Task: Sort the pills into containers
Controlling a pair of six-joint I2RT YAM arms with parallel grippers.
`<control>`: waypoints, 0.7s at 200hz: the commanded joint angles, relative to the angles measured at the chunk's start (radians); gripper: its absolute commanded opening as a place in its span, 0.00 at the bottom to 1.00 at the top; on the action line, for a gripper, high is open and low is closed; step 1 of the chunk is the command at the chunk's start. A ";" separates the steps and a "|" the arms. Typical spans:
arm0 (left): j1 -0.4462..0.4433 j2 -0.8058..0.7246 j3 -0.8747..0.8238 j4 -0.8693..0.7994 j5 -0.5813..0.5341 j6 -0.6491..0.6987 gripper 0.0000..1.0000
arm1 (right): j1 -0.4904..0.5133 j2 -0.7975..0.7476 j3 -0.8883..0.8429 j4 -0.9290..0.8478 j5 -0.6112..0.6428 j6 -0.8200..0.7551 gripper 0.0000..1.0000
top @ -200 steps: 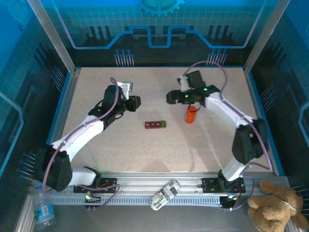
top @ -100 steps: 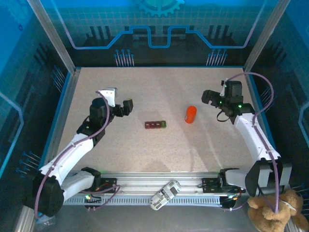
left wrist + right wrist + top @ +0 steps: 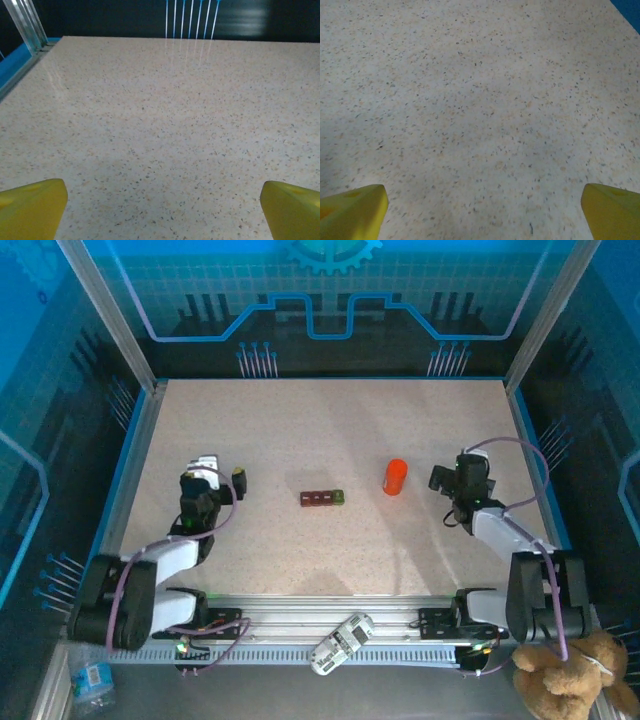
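**Both arms folded back near their bases, grippers spread and empty, over a speckled table.**
The strip of containers (image 3: 322,498), dark red with one green end, lies flat near the middle of the table (image 3: 330,420), well apart from both grippers. An orange pill bottle (image 3: 395,477) stands upright to its right, between the strip and the right gripper (image 3: 448,486). The left gripper (image 3: 222,478) sits low towards the table's left side. In each wrist view, the yellow fingertips (image 3: 31,206) (image 3: 350,206) stand wide apart at the frame's lower corners, with bare tabletop between them. A plush toy (image 3: 570,672) sits off the table at the near right.
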 commanded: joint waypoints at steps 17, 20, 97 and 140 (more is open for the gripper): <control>0.009 0.324 -0.084 0.602 0.005 0.008 0.99 | 0.026 0.075 -0.121 0.536 -0.027 -0.165 1.00; 0.009 0.346 -0.086 0.620 0.012 0.011 0.99 | 0.034 0.081 -0.129 0.563 -0.028 -0.178 1.00; 0.054 0.285 0.127 0.153 0.179 0.014 0.99 | 0.074 0.262 -0.138 0.773 -0.102 -0.271 1.00; 0.105 0.284 0.135 0.132 0.270 -0.019 0.99 | 0.074 0.258 -0.137 0.762 -0.102 -0.270 1.00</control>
